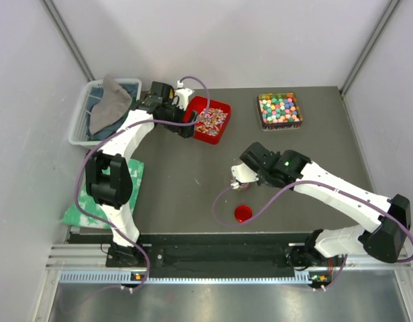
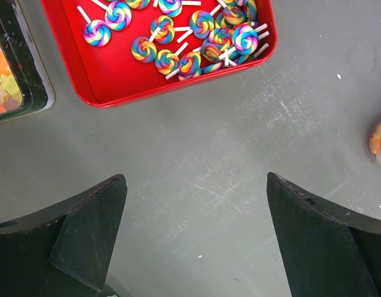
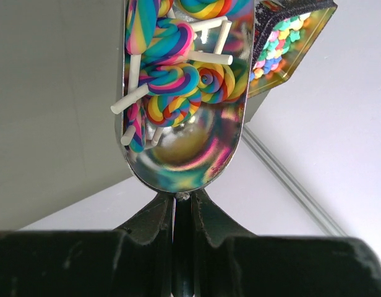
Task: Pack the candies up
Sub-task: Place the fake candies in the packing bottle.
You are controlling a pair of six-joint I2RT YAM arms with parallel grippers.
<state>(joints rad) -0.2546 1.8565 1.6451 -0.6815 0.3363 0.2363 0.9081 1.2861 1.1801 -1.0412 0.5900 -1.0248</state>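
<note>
the right gripper (image 3: 182,201) is clamped tight on the handle of a shiny metal scoop (image 3: 178,164) heaped with rainbow swirl candies (image 3: 172,86). the left gripper (image 2: 196,185) hangs with its jaws wide apart over the grey table (image 2: 209,154), near a red tray (image 2: 110,80) holding more of them.

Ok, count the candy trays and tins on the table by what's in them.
Red tray of swirl lollipops: 1
Square tin of pastel stars: 1
Dark-rimmed tin of orange-yellow gummies: 1
Total: 3
</note>
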